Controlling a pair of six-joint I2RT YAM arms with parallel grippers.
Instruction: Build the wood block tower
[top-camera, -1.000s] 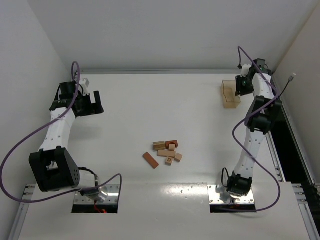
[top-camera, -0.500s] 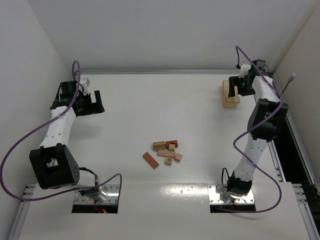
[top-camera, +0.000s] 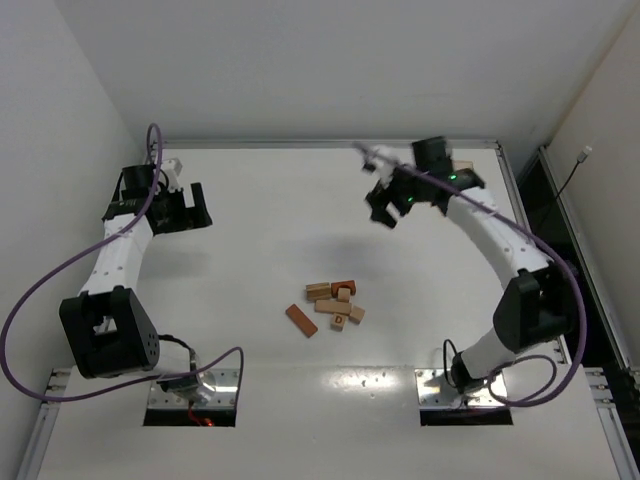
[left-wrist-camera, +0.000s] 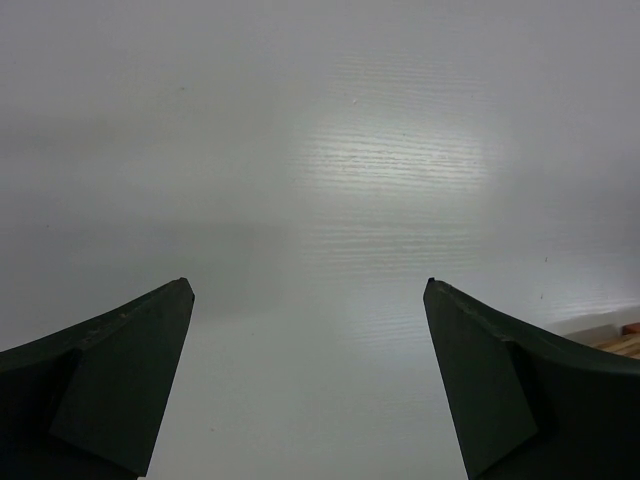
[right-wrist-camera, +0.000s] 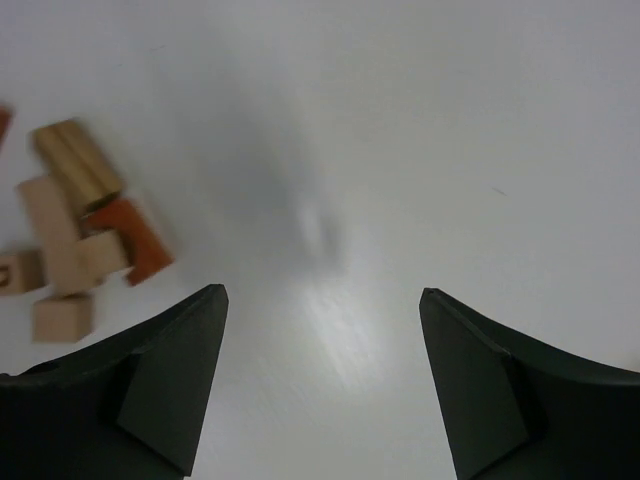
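Top view: blocks (top-camera: 333, 303) in a loose cluster mid-tabletop (top-camera: 260, 240), with a red-brown bar (top-camera: 301, 320) just beside them on the left. There's open room all round and the edges are well off. Left tool (top-camera: 200, 203) is near the left wall (top-camera: 70, 120); right tool (top-camera: 381, 208) hangs beyond the cluster.
Left wrist: left tool (left-wrist-camera: 308, 285) fingers apart, nothing held, with a block sliver at the right edge.
Right wrist: right tool (right-wrist-camera: 322, 292) fingers apart, nothing held, blocks (right-wrist-camera: 75, 230) at left.
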